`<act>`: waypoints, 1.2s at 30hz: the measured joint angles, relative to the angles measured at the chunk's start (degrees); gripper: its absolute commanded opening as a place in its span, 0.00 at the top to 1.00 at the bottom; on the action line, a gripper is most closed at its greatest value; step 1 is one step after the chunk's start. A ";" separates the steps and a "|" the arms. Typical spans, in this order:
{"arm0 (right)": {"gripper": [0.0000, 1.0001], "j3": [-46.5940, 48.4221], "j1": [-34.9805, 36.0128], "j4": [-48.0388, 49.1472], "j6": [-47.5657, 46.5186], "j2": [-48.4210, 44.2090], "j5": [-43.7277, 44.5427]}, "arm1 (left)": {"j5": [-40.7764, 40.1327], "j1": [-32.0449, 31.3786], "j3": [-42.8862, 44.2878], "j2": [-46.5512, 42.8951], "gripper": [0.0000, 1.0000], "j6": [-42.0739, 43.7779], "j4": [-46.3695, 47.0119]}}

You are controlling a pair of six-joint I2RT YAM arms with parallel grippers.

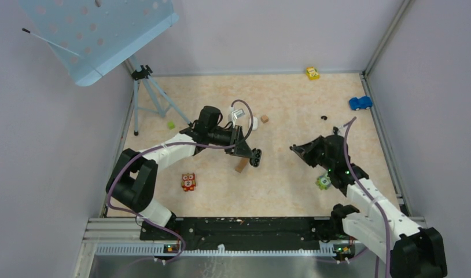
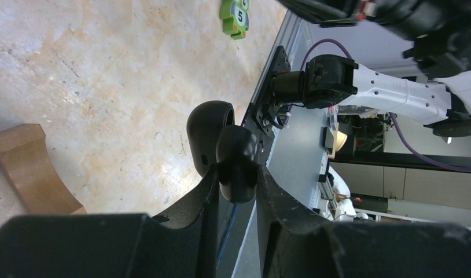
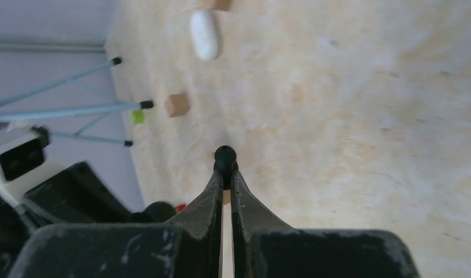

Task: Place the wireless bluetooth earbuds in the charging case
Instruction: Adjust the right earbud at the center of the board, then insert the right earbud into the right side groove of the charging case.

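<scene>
between the fingers of your left gripper (image 2: 238, 178) sits the black rounded plastic charging case (image 2: 209, 130), its lid hinged open, over the mottled beige bench (image 2: 106, 87). your right gripper (image 3: 226, 176) is pinched tight on a tiny black rounded earbud (image 3: 225, 155), held apart from the case. farther back, a white oval pod (image 3: 205, 33) lies near a small tan wooden block (image 1: 264, 118).

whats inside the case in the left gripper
The charging case's black outer shell and open inside show, held in the left gripper. Its inside faces the top camera, but contents are too small to make out.
</scene>
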 measured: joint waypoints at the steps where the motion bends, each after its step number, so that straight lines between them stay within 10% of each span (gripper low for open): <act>1: 1.00 2.21 0.28 -0.13 -1.49 0.61 -1.27 | -0.09 0.00 0.20 0.00 1.00 0.15 0.00; 9: 1.00 18.95 10.91 -1.29 -13.00 7.45 -7.61 | -0.81 0.00 1.07 0.00 1.00 0.20 0.02; 36: 1.00 29.11 23.71 -14.29 -20.83 20.24 1.38 | -1.79 0.00 1.07 -0.24 1.00 -0.92 0.55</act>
